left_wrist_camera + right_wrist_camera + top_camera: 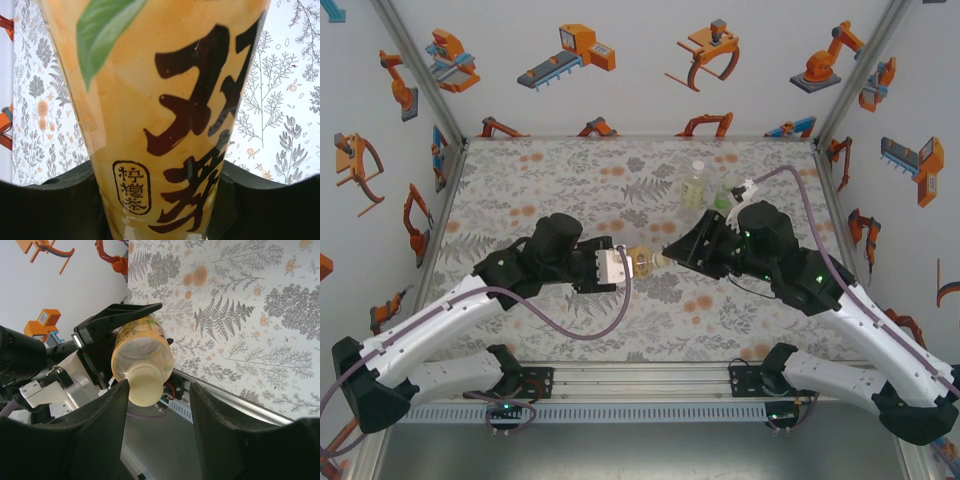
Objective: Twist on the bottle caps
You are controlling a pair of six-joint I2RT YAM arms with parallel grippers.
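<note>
Firmly left pincer (638,263) clamps amber bottle (160,125); right pincer (160,392), part-open, flanks cap (144,386).

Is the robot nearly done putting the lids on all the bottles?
Not yet. Done: nothing I can be sure of. In hand: the left pincer grips the amber bottle sideways, and a pale yellow cap sits on its neck between the right pincer's open fingers. I can't tell if it's tight. Left: the pale bottle and green bottle stand at the back, a white cap on the pale one.
</note>
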